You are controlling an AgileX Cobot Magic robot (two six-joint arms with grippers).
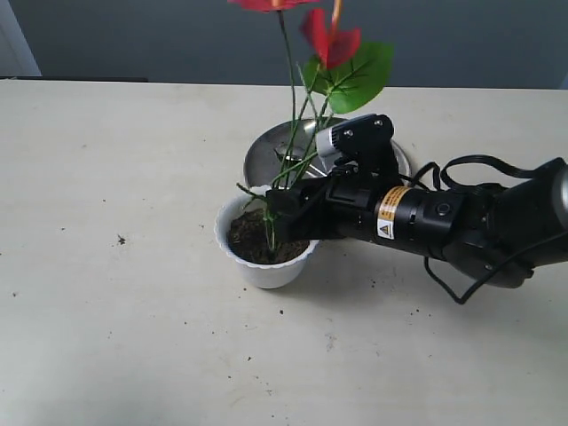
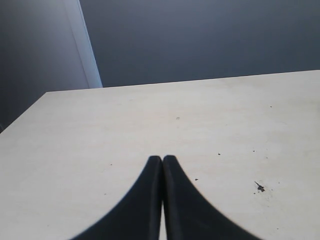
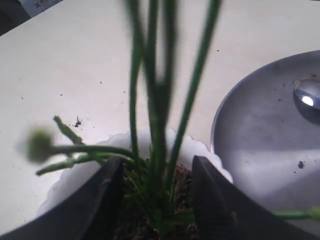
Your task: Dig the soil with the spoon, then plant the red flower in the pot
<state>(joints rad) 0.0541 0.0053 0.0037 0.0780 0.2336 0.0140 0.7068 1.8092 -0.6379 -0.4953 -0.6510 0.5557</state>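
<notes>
The red flower [image 1: 330,40] stands upright with its green stems [image 1: 290,133] rooted in the dark soil [image 1: 251,240] inside the white scalloped pot [image 1: 266,269]. My right gripper [image 1: 277,213] reaches in from the right at the pot's rim. In the right wrist view it [image 3: 156,160] is open, its fingers either side of the stems [image 3: 155,100] with gaps, above the soil [image 3: 182,186] and the pot [image 3: 200,149]. The spoon [image 3: 307,96] lies on the steel plate. My left gripper [image 2: 162,158] is shut on nothing over bare table.
The round steel plate [image 1: 266,153] sits just behind the pot, partly covered by the right arm; the right wrist view shows the steel plate [image 3: 260,145] beside the pot. Soil crumbs [image 1: 120,239] dot the beige table [image 1: 106,311]. A dark wall runs behind the table.
</notes>
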